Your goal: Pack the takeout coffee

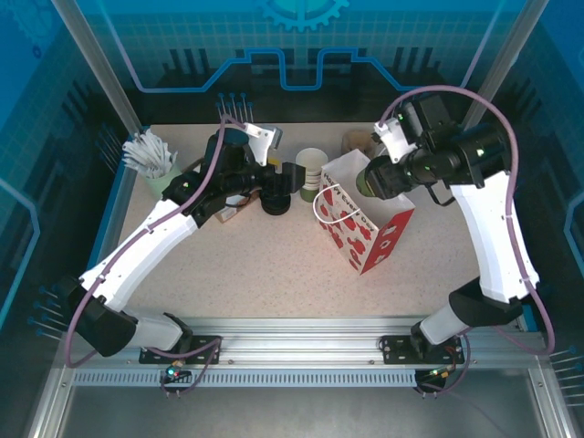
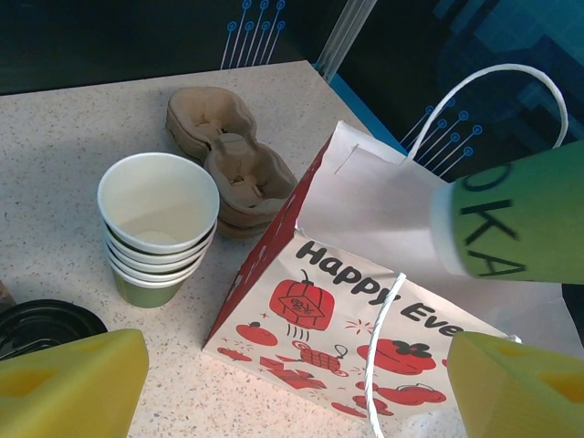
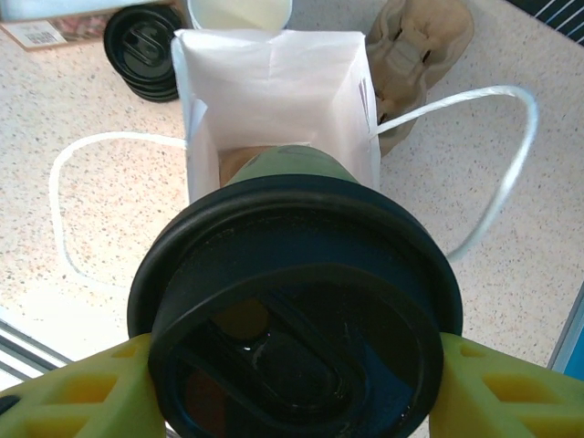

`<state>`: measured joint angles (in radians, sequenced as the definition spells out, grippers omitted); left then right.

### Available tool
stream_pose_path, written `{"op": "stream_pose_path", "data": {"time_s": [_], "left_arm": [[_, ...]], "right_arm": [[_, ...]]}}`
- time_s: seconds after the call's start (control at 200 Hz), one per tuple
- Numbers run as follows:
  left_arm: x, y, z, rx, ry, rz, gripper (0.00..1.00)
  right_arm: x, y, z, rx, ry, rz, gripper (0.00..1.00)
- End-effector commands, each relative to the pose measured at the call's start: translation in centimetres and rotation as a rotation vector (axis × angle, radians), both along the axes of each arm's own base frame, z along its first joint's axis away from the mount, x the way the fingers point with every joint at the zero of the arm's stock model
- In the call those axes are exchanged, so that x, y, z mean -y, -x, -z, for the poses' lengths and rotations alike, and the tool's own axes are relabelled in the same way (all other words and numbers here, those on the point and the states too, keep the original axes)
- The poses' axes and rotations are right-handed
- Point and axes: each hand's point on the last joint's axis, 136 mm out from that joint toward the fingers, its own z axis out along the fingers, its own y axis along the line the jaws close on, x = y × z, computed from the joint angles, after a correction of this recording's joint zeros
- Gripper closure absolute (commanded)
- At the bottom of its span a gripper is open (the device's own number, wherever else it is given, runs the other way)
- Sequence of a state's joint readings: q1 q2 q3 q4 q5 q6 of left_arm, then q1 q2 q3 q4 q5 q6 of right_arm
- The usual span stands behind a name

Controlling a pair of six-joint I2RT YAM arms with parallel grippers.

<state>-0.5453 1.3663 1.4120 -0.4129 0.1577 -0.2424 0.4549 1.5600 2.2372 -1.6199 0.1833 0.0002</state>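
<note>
The takeout coffee (image 3: pixel 297 301), a green cup with a black lid, is held between the yellow fingers (image 3: pixel 511 392) of my right gripper (image 3: pixel 297 392), which is shut on it. It hangs tilted with its base toward the open mouth of the white and red paper bag (image 3: pixel 274 91). From above, the cup (image 1: pixel 365 180) sits at the bag's (image 1: pixel 365 233) upper edge in my right gripper (image 1: pixel 379 178). In the left wrist view its green side (image 2: pixel 520 224) hovers above the bag (image 2: pixel 328 310). My left gripper (image 2: pixel 292 388) stands open and empty left of the bag (image 1: pixel 283 178).
A stack of lidless cups (image 2: pixel 157 228) and a pile of black lids (image 2: pixel 41 324) stand left of the bag. Brown cardboard cup carriers (image 2: pixel 233 155) lie behind it. A holder of white items (image 1: pixel 151 155) sits at the back left corner.
</note>
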Motion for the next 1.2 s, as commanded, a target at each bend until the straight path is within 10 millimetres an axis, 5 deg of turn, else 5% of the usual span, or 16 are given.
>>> {"op": "stream_pose_path", "data": {"time_s": [0.0, 0.49, 1.196], "left_arm": [[0.5, 0.5, -1.0, 0.032, 0.014, 0.041, 0.13], [-0.2, 1.7, -0.4, 0.028, 0.023, 0.033, 0.14], [-0.5, 2.1, 1.1, -0.001, 0.014, 0.028, 0.14]], "right_arm": [[0.6, 0.3, 2.0, -0.099, 0.032, 0.006, 0.58], [0.8, -0.7, 8.2, -0.313, 0.068, 0.006, 0.60], [0.8, -1.2, 11.7, -0.429, 0.140, 0.002, 0.60]]}}
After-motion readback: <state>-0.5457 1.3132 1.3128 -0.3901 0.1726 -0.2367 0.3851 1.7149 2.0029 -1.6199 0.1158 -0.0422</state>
